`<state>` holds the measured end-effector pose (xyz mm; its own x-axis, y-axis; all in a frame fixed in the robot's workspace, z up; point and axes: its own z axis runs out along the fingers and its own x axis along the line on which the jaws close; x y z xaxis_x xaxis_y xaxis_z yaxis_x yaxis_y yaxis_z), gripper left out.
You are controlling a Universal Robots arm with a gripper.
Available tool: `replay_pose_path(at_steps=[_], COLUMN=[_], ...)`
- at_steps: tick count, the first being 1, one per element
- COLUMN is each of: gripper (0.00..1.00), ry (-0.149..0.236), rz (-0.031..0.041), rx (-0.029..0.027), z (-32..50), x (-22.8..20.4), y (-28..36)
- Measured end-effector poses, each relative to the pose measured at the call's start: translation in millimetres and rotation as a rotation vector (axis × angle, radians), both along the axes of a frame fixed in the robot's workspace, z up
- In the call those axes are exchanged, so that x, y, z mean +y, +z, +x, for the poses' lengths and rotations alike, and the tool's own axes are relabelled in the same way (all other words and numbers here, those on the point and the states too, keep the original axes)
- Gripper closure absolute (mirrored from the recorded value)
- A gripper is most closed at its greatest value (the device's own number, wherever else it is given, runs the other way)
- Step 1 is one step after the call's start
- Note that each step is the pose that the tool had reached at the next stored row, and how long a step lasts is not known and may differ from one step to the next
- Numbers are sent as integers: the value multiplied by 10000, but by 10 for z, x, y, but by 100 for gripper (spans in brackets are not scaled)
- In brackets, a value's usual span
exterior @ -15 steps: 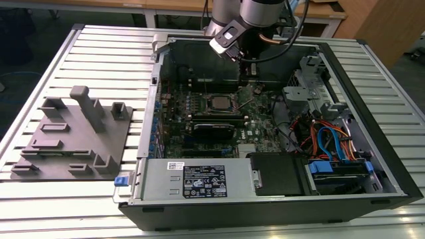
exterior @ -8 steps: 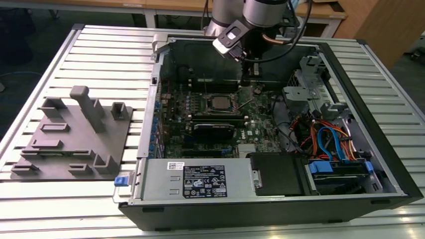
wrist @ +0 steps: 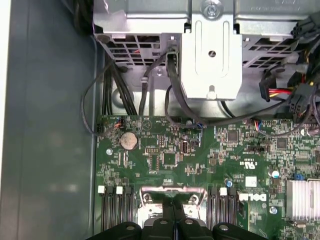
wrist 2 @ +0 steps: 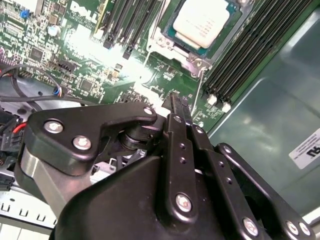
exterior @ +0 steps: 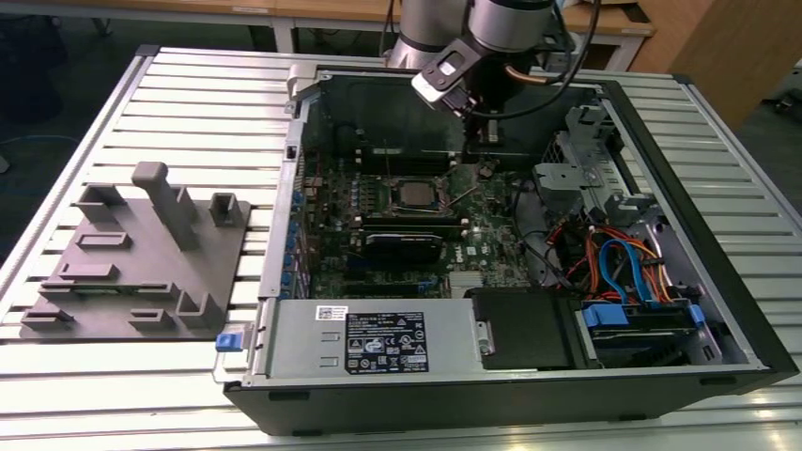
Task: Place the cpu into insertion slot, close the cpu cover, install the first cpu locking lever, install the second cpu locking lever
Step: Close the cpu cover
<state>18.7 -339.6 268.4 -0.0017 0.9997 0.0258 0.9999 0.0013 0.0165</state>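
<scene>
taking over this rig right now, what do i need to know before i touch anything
Gripper: fingers shut, nothing visible between them, tips beside the insertion slot.
The cpu sits in the insertion slot; the cpu cover looks lowered around it.
Done: cpu placed, cover apparently closed.
Left: a thin locking lever stands free beside the gripper, so the levers seem not yet latched.

Slatted metal table (exterior: pixel 188 85); wooden desks (exterior: pixel 188 11) behind it; grey floor (exterior: pixel 769 150) beyond.
</scene>
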Motion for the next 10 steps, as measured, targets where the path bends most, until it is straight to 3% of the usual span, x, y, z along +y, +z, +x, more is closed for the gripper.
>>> replay_pose_path(at_steps=[10], gripper=[89], ry=[1], rz=[0], rx=[35], z=[113], x=[0], y=[-23])
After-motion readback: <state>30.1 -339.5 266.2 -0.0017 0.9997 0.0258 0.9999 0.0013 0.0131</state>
